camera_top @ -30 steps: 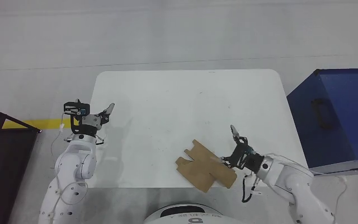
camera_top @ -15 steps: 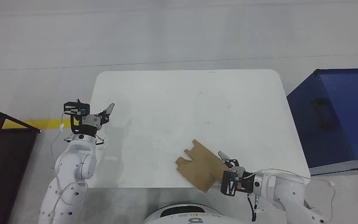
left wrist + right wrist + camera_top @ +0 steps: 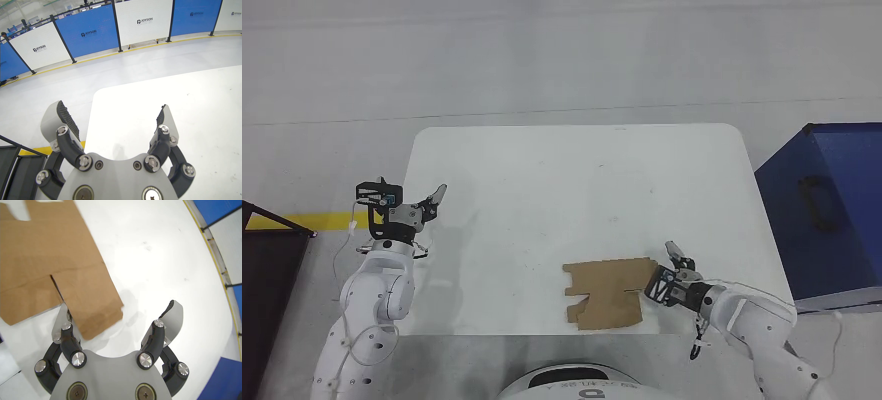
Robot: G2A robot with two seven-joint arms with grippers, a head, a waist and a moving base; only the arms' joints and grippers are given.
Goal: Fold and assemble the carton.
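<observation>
A flat brown carton [image 3: 607, 293] lies unfolded on the white table [image 3: 572, 180], near the front edge and right of centre. My right gripper [image 3: 664, 272] sits at the carton's right end, open. In the right wrist view, a corner flap of the carton [image 3: 47, 256] reaches between the spread fingers of that gripper [image 3: 118, 308] and covers one fingertip; the other finger [image 3: 173, 313] stands clear of the cardboard. My left gripper [image 3: 425, 203] hovers open over the table's left edge, far from the carton, and holds nothing [image 3: 112, 106].
A blue bin [image 3: 827, 215] stands on the floor beyond the table's right side. A black frame [image 3: 267, 260] and a yellow floor line [image 3: 302, 220] lie off the left edge. Bare table surface stretches behind the carton.
The carton has turned from a diagonal lie to roughly parallel with the front edge. My right gripper swung from the carton's front corner round to its right end. The left arm kept still.
</observation>
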